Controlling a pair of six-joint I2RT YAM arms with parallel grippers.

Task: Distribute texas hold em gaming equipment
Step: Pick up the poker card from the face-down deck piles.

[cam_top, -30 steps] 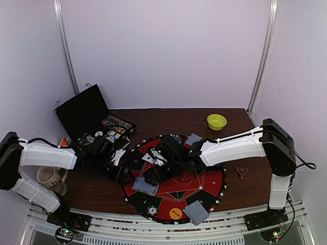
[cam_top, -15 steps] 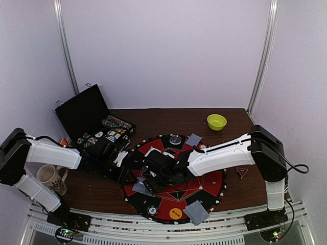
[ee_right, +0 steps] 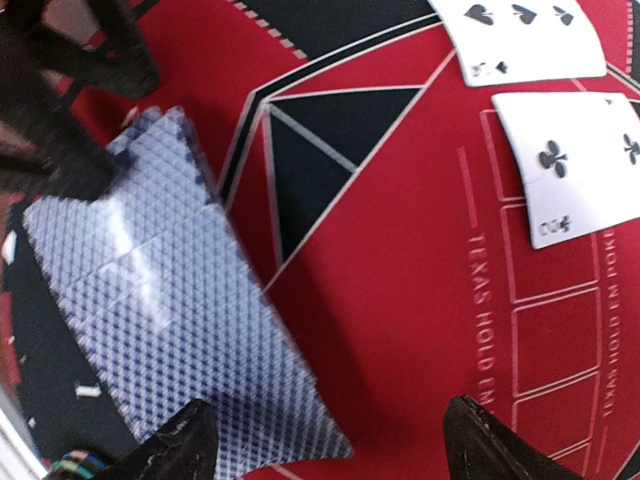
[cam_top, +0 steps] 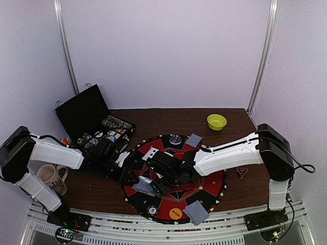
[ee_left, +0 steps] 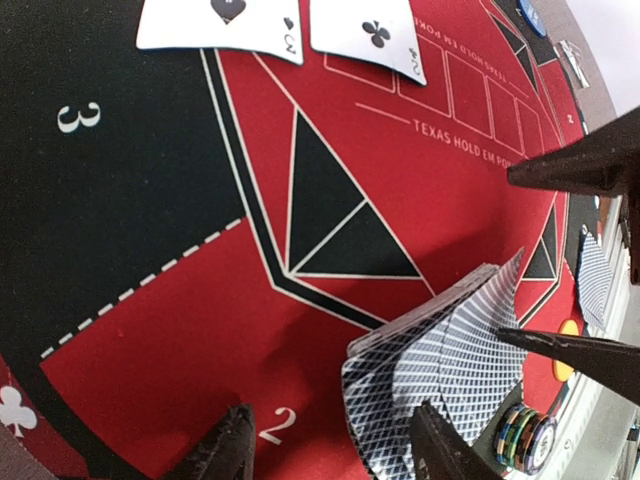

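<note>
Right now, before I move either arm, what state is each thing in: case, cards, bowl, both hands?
Case: open, lid up.
Face-down cards: fanned, one edge lifted off the mat.
Two dealt cards: face up, flat.
Lime bowl: upright, looks empty.
Left hand: open, beside the face-down cards.
Right hand: open, at the same cards.

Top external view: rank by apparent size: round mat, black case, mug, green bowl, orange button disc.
1. round mat
2. black case
3. mug
4. green bowl, though it sits farther from the camera than the mug, so this pair is unsure
5. orange button disc
</note>
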